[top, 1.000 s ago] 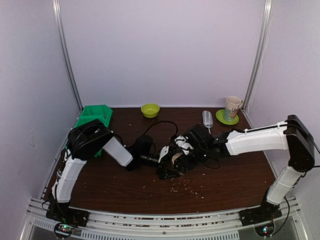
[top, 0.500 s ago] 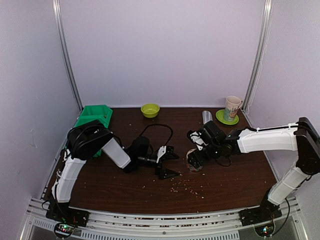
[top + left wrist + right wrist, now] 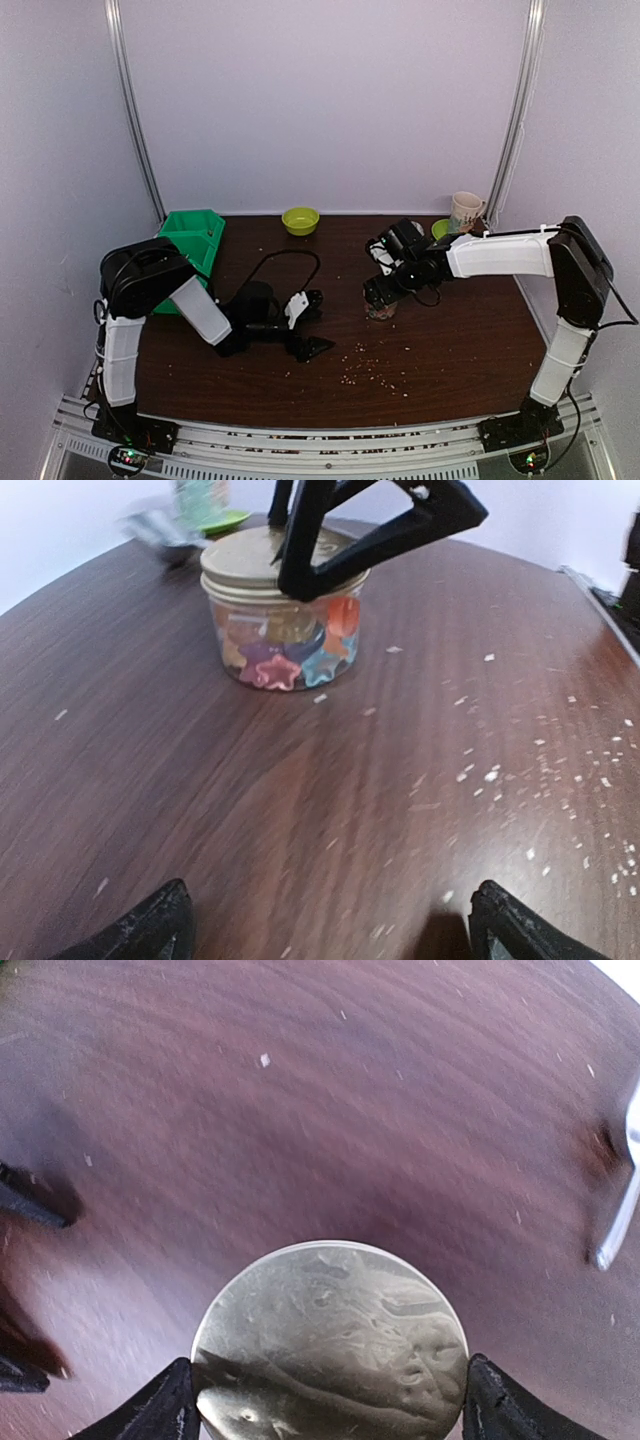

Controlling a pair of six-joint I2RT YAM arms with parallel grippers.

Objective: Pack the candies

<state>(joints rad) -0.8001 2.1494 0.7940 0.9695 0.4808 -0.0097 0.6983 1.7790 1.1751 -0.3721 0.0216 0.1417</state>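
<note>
Candies (image 3: 300, 662) | in jar (image 3: 230, 620), well inside table (image 3: 450, 350) edges | right fingers (image 3: 170, 1405) clamp lid (image 3: 330, 1340)

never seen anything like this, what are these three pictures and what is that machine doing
It is a robot with two arms bolted to a wooden table. One picture looks down from above; the other two come from a camera on each wrist, so black fingertips show at their lower edges. The right hand grips a glass jar of coloured candies by its gold lid. The left hand is open and empty, pointing at the jar. Also on the table: a green bin, a green bowl, a mug and pale crumbs.
</note>
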